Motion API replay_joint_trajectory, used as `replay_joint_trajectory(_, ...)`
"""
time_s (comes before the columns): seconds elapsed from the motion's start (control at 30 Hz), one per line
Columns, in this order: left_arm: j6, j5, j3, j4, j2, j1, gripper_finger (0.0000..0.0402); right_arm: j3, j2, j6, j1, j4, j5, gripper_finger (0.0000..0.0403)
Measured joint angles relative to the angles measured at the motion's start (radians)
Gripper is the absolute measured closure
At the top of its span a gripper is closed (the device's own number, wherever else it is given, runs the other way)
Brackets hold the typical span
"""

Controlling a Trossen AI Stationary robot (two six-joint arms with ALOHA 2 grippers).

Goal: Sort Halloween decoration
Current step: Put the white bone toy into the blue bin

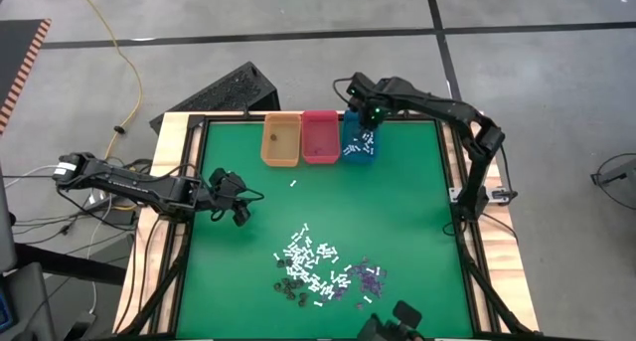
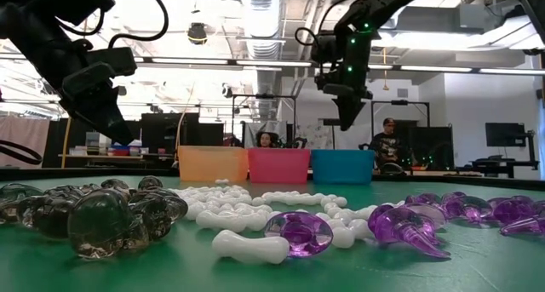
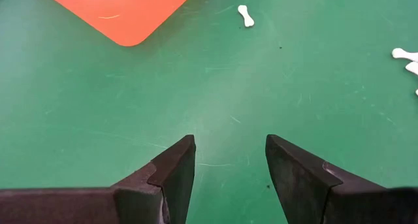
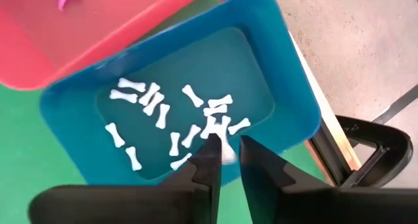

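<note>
My right gripper (image 4: 226, 152) hangs over the glossy teal bin (image 4: 287, 74), its dark fingers slightly parted around a small white bone (image 4: 226, 153) whose ends they hide. More smooth, knob-ended bones (image 4: 157, 106) lie scattered in that bin. My left gripper (image 3: 228, 165) hovers partly open above the flat green mat (image 3: 130, 106). The unsorted heap (image 1: 323, 271) of white, purple and dark pieces lies near the mat's front edge.

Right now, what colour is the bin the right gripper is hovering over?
Teal bin, already holding white bone pieces; the right gripper hangs above it, clearest in the right wrist view.
</note>
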Motion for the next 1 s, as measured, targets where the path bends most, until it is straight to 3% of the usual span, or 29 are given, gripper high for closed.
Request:
replay_joint_trajectory(0.2, 0.000, -0.002, 0.000, 0.000, 0.000, 0.000, 0.0223, 0.000, 0.000, -0.012, 0.018, 0.000, -0.010, 0.0285)
replay_joint_trajectory(0.33, 0.000, -0.002, 0.000, 0.000, 0.000, 0.000, 0.0223, 0.000, 0.000, -0.053, 0.066, 0.016, -0.134, 0.0271)
replay_joint_trajectory(0.63, 0.000, -0.002, 0.000, 0.000, 0.000, 0.000, 0.0223, 0.000, 0.000, -0.015, 0.344, 0.121, -0.187, 0.0266)
replay_joint_trajectory(0.77, 0.000, -0.002, 0.000, 0.000, 0.000, 0.000, 0.0223, 0.000, 0.000, 0.148, 0.477, 0.195, -0.140, 0.0266)
replay_joint_trajectory(1.0, 0.000, -0.001, 0.000, 0.001, 0.000, 0.000, 0.0223, 0.000, 0.000, 0.442, 0.669, 0.333, 0.066, 0.0266)
